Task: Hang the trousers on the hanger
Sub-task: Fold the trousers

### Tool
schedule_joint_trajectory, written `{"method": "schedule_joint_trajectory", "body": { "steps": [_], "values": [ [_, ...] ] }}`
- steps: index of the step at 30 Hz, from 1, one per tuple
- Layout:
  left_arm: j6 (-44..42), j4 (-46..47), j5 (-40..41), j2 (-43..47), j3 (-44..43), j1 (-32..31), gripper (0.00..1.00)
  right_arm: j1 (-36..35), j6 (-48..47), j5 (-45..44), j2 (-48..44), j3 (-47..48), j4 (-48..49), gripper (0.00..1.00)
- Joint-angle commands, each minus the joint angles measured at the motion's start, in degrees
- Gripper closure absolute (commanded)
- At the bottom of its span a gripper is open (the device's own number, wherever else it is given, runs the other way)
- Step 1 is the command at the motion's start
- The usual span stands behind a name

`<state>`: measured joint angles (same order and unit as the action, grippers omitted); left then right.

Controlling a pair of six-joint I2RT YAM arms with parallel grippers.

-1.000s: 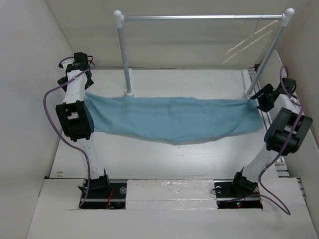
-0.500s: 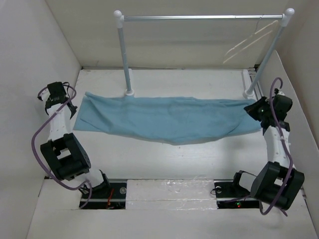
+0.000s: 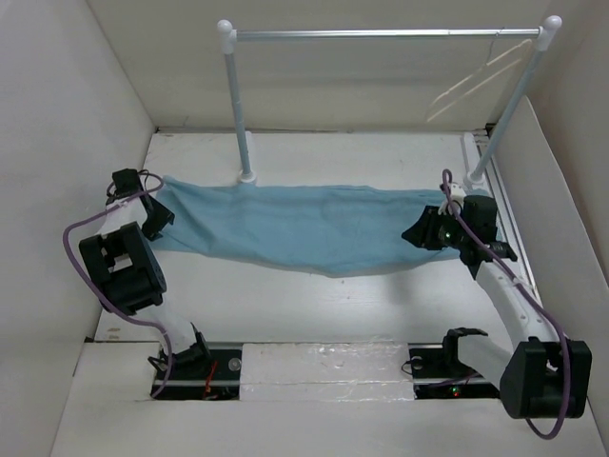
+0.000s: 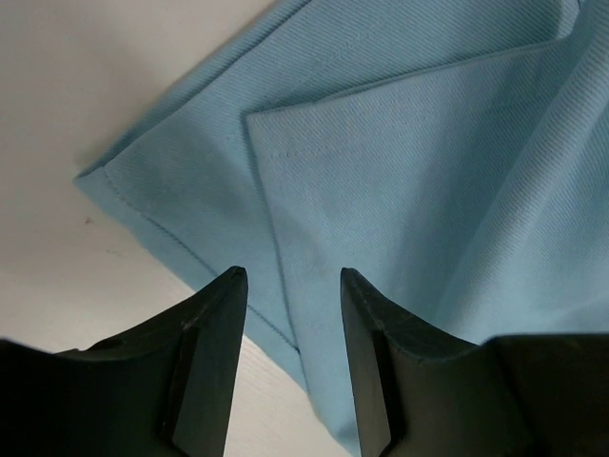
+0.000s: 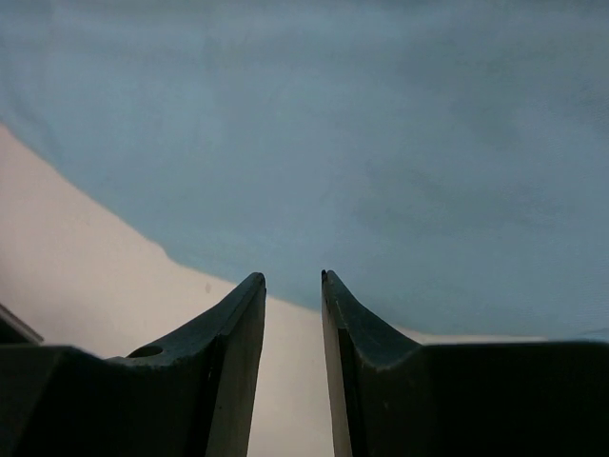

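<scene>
Left gripper (image 4: 290,276) and right gripper (image 5: 293,276) both hover released over the trousers (image 3: 324,228) — pinching only one hem layer could leave them sagging unevenly, missing the hanger (image 3: 473,74).

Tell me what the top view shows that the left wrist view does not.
Only the top view: the whole trousers spread flat across the table, the hanger hung on the rail at the far right, and the right gripper over the trousers' right end.
Only the left wrist view: the stitched hem and an overlapping fabric layer at the trousers' corner, with the left gripper open above it.
Both: blue fabric on the white table, and the left gripper at the trousers' left end.
</scene>
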<state>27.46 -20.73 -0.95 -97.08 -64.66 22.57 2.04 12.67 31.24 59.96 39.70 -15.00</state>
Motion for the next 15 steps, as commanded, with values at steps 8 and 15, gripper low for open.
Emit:
{"method": "schedule_joint_trajectory", "body": {
  "steps": [8,15],
  "values": [
    [2.6,3.2,-0.5,-5.0,-4.7,0.1,0.66,-4.3,-6.9,-0.1,-3.8,-2.6,-5.9,0.64],
    [3.2,2.4,2.6,-8.1,-7.1,0.1,0.66,-4.9,-8.0,-1.0,-4.5,-1.9,-8.5,0.64]
  ]
}}
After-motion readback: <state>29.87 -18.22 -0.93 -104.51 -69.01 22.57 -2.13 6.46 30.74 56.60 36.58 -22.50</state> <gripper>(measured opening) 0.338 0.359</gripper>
